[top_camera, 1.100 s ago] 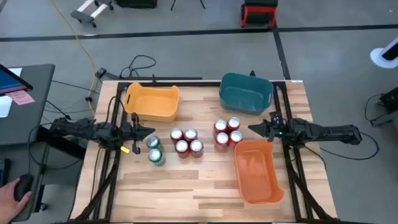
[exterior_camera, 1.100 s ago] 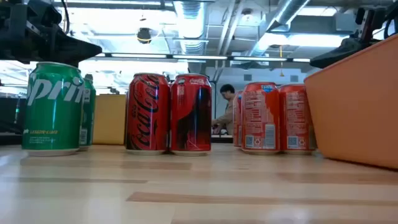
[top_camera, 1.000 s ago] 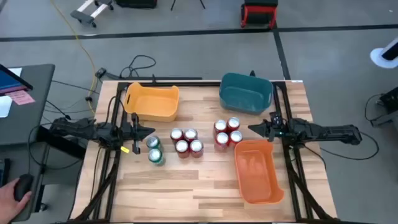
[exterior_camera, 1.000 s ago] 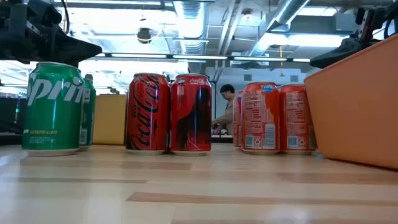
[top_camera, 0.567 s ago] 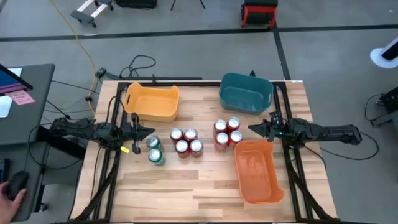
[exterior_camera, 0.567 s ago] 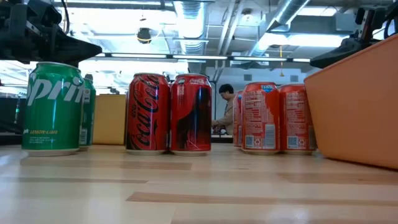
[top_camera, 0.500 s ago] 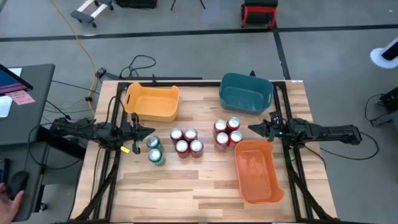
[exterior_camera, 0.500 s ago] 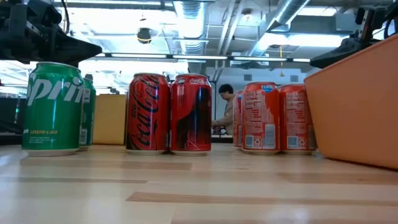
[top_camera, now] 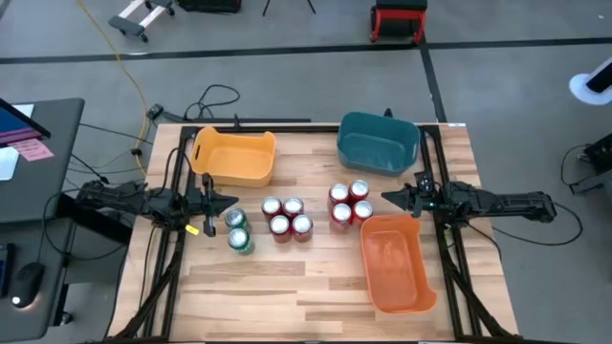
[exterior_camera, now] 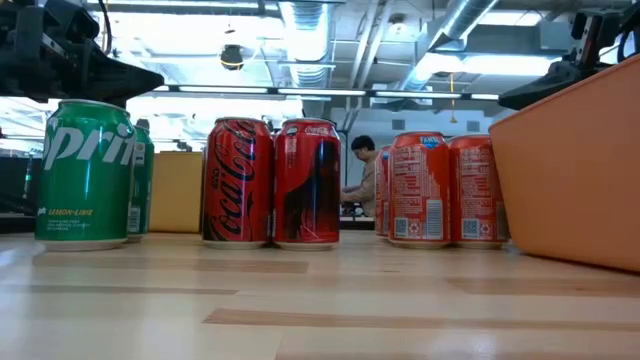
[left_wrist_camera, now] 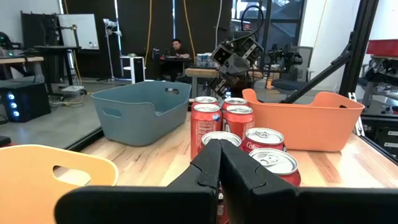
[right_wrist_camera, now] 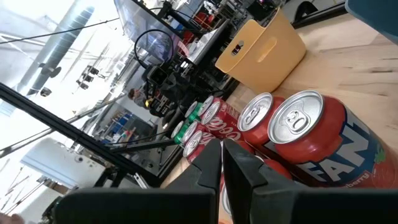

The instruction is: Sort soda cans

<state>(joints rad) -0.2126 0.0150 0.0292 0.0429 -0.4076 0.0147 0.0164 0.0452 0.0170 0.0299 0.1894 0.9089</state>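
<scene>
Ten cans (top_camera: 287, 218) stand upright mid-table, tops up: two green nearest the left claw (top_camera: 232, 202), then two red clusters. Both claws, left and right (top_camera: 386, 198), hover pressed together, empty, orange bin (top_camera: 395, 264) beside

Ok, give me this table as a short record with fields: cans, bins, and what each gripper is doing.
green cans: two, left group, standing on table
red cans: four in the middle, four to the right, all upright
bins: yellow bin far left, teal bin far right, orange bin near right; no cans visible inside
left gripper: shut, empty, beside the green cans
right gripper: nearly closed, empty, beside the right red group
</scene>
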